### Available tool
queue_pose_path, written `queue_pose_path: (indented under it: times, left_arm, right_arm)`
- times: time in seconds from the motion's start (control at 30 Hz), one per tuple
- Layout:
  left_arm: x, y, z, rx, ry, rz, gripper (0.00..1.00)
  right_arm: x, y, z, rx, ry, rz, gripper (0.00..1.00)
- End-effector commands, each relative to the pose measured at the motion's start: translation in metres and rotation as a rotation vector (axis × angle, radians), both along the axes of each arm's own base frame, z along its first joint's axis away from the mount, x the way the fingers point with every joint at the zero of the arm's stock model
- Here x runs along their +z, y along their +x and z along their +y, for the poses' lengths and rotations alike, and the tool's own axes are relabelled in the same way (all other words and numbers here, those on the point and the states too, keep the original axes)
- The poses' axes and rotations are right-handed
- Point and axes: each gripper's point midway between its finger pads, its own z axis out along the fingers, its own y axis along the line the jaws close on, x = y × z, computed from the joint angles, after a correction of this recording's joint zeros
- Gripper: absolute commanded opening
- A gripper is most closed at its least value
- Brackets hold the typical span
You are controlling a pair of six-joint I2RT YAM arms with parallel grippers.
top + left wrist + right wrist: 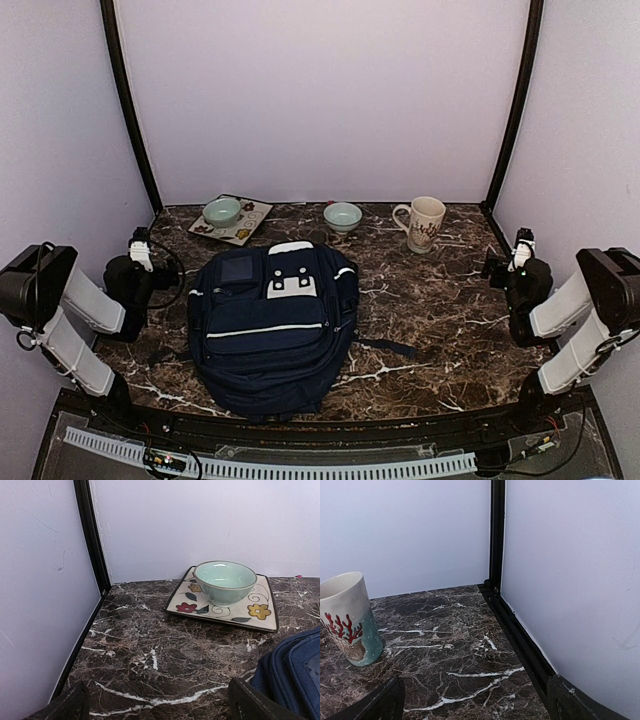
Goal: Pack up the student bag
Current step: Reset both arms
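Observation:
The student bag (272, 330), navy with thin white stripes and a white square patch, lies flat mid-table with its top toward the back wall. Its zips look closed. One corner of the bag (295, 665) shows at the lower right of the left wrist view. My left gripper (140, 245) (160, 706) hovers open beside the bag's left side, with nothing between its fingers. Far off at the right table edge, my right gripper (520, 245) (477, 704) is open and empty over bare marble.
A mint bowl (222, 211) (225, 582) sits on a flowered square plate (252, 226) (250, 614) at the back left. A second mint bowl (343, 216) stands behind the bag. A reindeer mug (424, 223) (347, 620) is at the back right. Walls enclose three sides.

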Motion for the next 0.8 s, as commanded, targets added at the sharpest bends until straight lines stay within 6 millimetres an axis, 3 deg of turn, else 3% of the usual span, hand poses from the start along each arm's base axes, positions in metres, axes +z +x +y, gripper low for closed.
queue_pose_path:
  times: [0.0, 0.77]
  left_arm:
    - [0.0046, -0.0014, -0.0010, -0.007, 0.005, -0.023, 0.99]
    - [0.0041, -0.0016, -0.0007, -0.007, 0.005, -0.021, 0.99]
  right_arm:
    - [0.0145, 0.0029, 0.0002, 0.004, 0.005, -0.058, 1.00]
    - [0.0132, 0.0037, -0.0002, 0.005, 0.005, -0.052, 1.00]
